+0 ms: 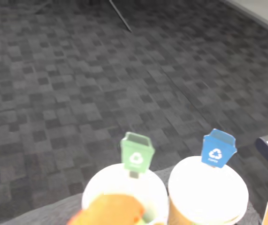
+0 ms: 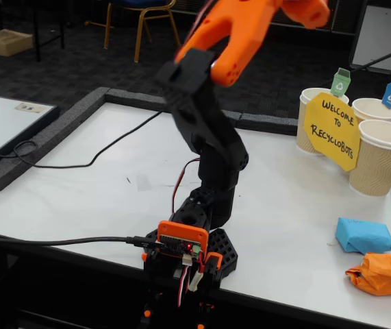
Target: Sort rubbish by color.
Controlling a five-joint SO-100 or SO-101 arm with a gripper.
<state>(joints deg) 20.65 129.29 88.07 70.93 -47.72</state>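
Three paper cups stand at the table's far right: one with a green bin tag (image 2: pixel 311 103), one with a blue tag (image 2: pixel 370 107) and one with an orange tag (image 2: pixel 381 157). In the wrist view the green-tagged cup (image 1: pixel 92 186) and the blue-tagged cup (image 1: pixel 208 188) lie just below the camera. My orange gripper (image 1: pixel 117 212) hangs blurred over the green-tagged cup's mouth, with a pale green patch beside it inside the cup. In the fixed view the gripper (image 2: pixel 306 8) is raised high above the cups, cut by the frame's top. A blue wad (image 2: pixel 364 235) and an orange wad (image 2: pixel 381 274) lie on the table.
A yellow "Welcome to Recyclobots" sign (image 2: pixel 332 130) leans on the cups. The arm's base (image 2: pixel 188 250) is clamped at the front edge, with cables (image 2: pixel 79 161) trailing left. A grey foam border (image 2: pixel 58 133) edges the white table. Dark carpet lies beyond.
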